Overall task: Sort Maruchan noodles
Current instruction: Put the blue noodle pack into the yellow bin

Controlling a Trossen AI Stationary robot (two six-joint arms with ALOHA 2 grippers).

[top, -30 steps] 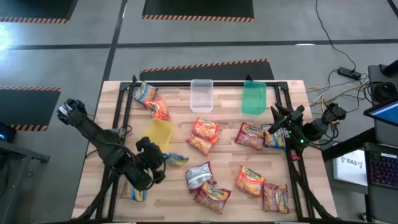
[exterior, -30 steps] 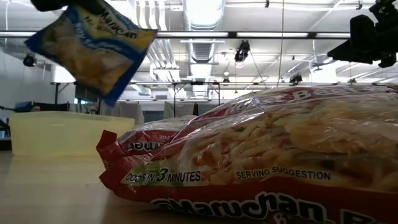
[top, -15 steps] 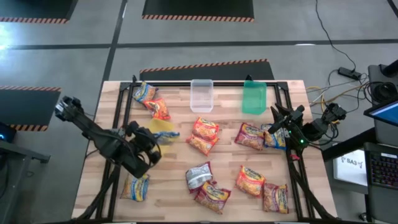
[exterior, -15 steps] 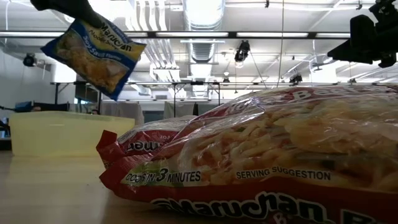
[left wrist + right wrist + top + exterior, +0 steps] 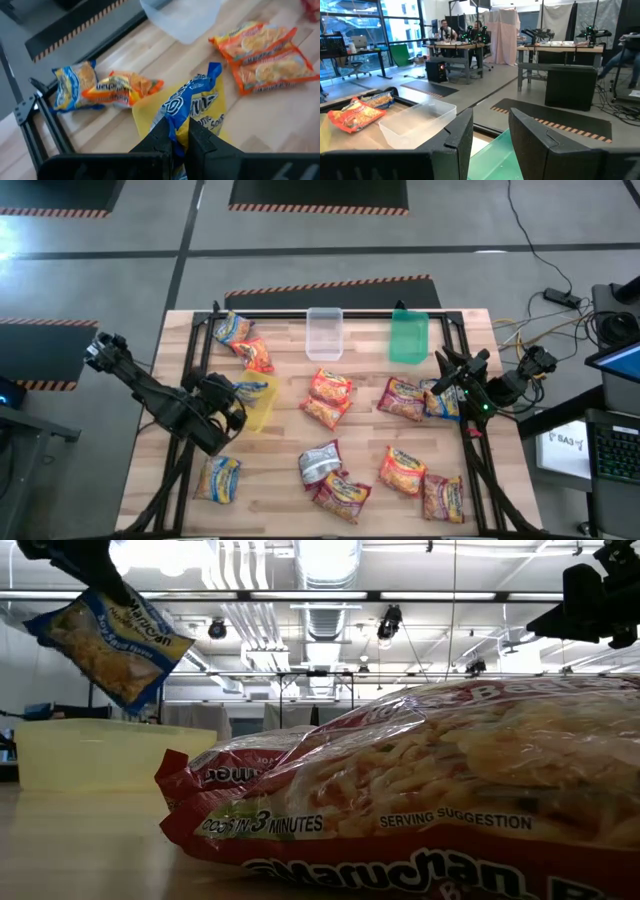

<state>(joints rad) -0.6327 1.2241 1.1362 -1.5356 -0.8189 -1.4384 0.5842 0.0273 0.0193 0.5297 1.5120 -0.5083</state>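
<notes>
My left gripper is shut on a yellow-and-blue Maruchan packet and hovers over the yellow tub. Other packets lie flat on the table. An orange pair is at the middle, and a silvery one with red ones sits toward the near edge. A yellow-and-blue one is near left, and two more are far left. My right gripper waits open above the right side, near the green tub. My left gripper pinches the yellow-and-blue packet by one crumpled end between its two fingers, coming from above at a slant. The packet is lifted clear and hangs tilted below the fingers, over the yellow tub.
A clear tub and the green tub stand along the far edge, inside a black frame. Packets crowd the middle and right. Bare wood shows at near centre-left. In the low view a big red packet fills the foreground.
My left gripper has carried the yellow-and-blue packet from the near-left part of the table toward the far edge, ending above the yellow tub. The packet has stayed hanging clear of the table. In the low view it has drifted left and grown smaller.
</notes>
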